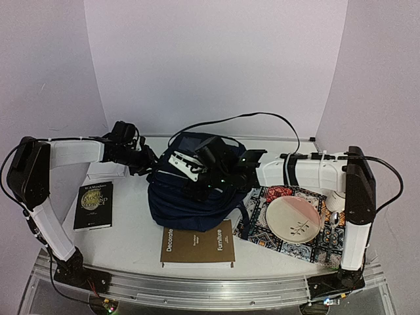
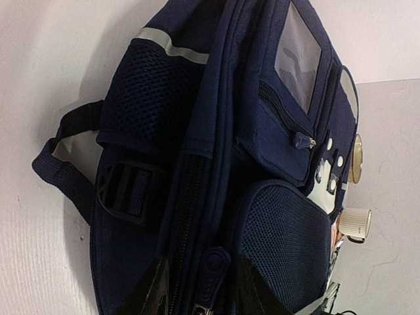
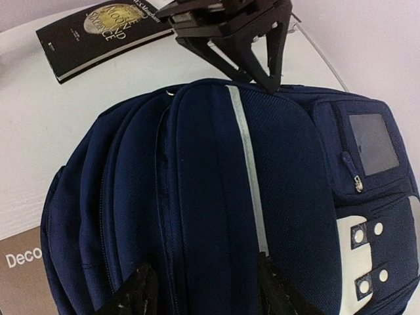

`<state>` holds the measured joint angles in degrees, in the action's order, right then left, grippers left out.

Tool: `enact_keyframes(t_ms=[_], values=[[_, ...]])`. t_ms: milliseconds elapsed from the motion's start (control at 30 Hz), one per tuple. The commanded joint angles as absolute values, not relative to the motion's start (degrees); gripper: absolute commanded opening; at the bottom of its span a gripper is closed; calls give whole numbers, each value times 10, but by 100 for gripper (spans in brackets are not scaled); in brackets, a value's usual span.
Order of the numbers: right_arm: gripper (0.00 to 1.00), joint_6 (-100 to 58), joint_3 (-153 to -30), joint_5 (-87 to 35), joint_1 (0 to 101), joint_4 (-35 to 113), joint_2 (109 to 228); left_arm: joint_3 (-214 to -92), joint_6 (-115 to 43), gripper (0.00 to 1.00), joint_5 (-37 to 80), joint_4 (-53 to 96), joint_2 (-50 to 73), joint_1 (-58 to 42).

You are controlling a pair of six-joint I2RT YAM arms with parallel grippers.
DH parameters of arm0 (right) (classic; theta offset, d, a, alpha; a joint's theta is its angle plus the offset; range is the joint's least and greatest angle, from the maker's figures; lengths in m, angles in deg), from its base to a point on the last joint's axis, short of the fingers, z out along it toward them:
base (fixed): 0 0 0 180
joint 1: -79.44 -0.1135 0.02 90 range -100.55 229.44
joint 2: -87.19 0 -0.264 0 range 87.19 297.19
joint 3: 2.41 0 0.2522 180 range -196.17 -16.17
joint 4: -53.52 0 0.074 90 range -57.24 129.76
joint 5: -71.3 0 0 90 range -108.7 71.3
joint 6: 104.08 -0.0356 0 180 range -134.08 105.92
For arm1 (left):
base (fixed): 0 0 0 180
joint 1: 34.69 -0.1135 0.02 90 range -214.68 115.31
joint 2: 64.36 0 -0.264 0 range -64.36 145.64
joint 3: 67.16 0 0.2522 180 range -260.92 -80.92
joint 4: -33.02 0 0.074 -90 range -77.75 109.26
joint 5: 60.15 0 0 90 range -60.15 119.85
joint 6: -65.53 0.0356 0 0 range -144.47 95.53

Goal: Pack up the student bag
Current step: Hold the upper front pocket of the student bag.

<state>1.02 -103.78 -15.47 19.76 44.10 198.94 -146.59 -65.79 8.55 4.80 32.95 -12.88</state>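
The student bag (image 1: 172, 203), dark navy with white stripes, lies in the middle of the table. My left gripper (image 1: 153, 167) is at its left end. In the left wrist view it is open (image 2: 202, 298), its fingers (image 2: 152, 294) straddling a navy zip pull (image 2: 212, 268) without closing on it. My right gripper (image 1: 197, 184) is over the bag's top. In the right wrist view it is open (image 3: 205, 298), its fingertips (image 3: 134, 294) either side of a fold of bag fabric (image 3: 216, 197) beside a white stripe. The left gripper also shows there (image 3: 252, 72).
A black book (image 1: 94, 205) lies left of the bag and a brown book (image 1: 197, 245) in front of it. A white book (image 1: 105, 172) sits under the left arm. At the right, a patterned cloth (image 1: 259, 231) holds a plate (image 1: 293, 219), with a white cup (image 1: 336, 199) beside it.
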Motion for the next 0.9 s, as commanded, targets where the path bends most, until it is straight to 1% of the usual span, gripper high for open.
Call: enact_keyframes(t_ms=[0, 133, 200, 267, 367, 433, 533, 733, 867], values=[[54, 20, -1066, -150, 199, 438, 2015, -1493, -651, 35, 77, 58, 329, -131], [54, 38, -1069, -111, 199, 432, 2032, -1487, -652, 35, 79, 59, 310, -131], [51, 46, -1067, -91, 200, 430, 2036, -1484, -651, 35, 80, 58, 297, -131], [40, 51, -1062, -76, 203, 430, 2036, -1481, -648, 36, 83, 59, 290, -133], [18, 50, -1053, -77, 216, 431, 2031, -1476, -645, 36, 75, 59, 285, -141], [9, 53, -1048, -80, 223, 434, 2026, -1472, -643, 36, 69, 59, 284, -147], [0, 72, -1038, -85, 225, 446, 2017, -1469, -639, 37, 64, 58, 281, -149], [0, 126, -1015, -117, 232, 488, 1998, -1471, -628, 37, 50, 59, 298, -149], [0, 166, -978, -149, 237, 536, 1975, -1481, -622, 35, 37, 59, 322, -152]])
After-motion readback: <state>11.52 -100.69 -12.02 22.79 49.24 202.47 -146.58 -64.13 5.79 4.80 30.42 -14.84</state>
